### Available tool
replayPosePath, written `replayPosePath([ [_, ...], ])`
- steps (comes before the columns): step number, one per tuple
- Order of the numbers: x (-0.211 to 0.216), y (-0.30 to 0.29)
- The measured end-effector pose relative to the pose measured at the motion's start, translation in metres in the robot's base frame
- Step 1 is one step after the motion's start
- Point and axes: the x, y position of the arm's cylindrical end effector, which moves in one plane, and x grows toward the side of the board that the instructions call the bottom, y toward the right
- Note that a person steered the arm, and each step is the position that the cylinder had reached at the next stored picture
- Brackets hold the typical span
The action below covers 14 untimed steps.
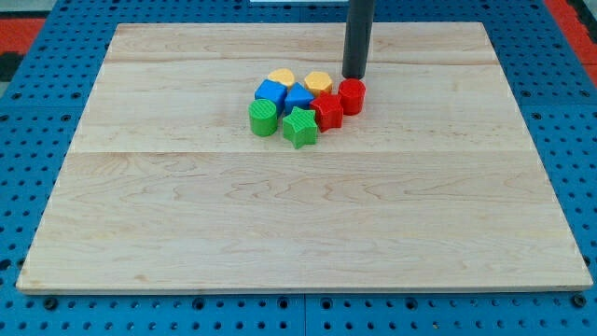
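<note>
You are looking at a pale wooden board lying on a blue perforated bench, with every block gathered in one tight cluster near the board's top edge, a little toward the view's left of its middle line. There is no claw on this arm to open or close and nothing is held: it ends in a dark rod, and my tip stands on the board just above the red cylinder, touching it or very nearly so; you cannot tell which. Beside that cylinder, toward the view's lower left, sits the red star, pressed against it. The green star lies at the cluster's bottom edge, with the green cylinder just to its left. Above those are two blue blocks, the blue cube and a blue angular block whose shape is hard to make out. Behind them, nearest the board's top edge, are two yellow blocks, the left yellow block and the right yellow block, the latter near the tip.
</note>
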Motion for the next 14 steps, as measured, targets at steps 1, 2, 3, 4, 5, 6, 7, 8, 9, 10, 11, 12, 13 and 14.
replayPosePath([
  [1, 0.000, 0.006],
  [2, 0.000, 0.008],
  [3, 0.000, 0.011],
  [4, 0.000, 0.012],
  [5, 0.000, 0.012],
  [6, 0.001, 0.020],
  [7, 0.010, 0.041],
  [8, 0.026, 0.036],
  [9, 0.037, 0.017],
  [10, 0.037, 0.017],
  [11, 0.037, 0.019],
  [12, 0.037, 0.019],
  [13, 0.037, 0.019],
  [14, 0.037, 0.019],
])
